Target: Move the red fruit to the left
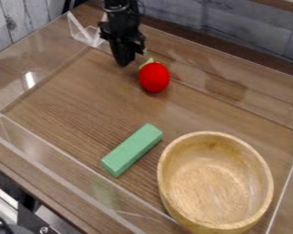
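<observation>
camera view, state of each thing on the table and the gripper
red fruit: on the table, at the gripper's tip, not lifted
gripper: pointing down at the fruit's left, fingers too dark to tell open or shut
green block: lying flat, apart from the bowl
bowl: upright, empty

Arm [116,9] cut off top; pincer [124,60] gap unclear.

No legible text, labels, brand marks, numbers or signs anywhere in the camera view. All visible surfaces are unmarked at this resolution.
</observation>
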Controlling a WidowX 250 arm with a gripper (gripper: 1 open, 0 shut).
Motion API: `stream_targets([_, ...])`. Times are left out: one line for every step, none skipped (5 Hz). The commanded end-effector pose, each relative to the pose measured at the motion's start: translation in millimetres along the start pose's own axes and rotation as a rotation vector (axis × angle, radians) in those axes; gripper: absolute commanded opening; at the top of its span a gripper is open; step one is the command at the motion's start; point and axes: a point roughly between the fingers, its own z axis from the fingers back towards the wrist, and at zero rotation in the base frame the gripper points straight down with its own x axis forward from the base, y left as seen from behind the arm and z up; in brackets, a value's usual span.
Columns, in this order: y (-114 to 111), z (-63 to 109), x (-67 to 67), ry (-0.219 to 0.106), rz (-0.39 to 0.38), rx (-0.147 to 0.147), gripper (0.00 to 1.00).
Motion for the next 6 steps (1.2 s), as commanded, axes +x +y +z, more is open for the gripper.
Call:
stream_targets([15,16.2,9.1,-0.052,-0.014,0.029,1.0])
stream_targets([12,7.3,9.0,-0.045,0.02,0.024,1.0])
stream_targets([8,1.5,8.1,-0.037,0.055,0.019,1.0])
stream_targets([-6,7.8,7.4,-0.029,0.063,0.011,1.0])
stream_targets([-20,14.1,8.7,-0.02,0.072,0.005,1.0])
stream_targets([-19,12.7,9.6,-0.015,0.083,0.006,1.0])
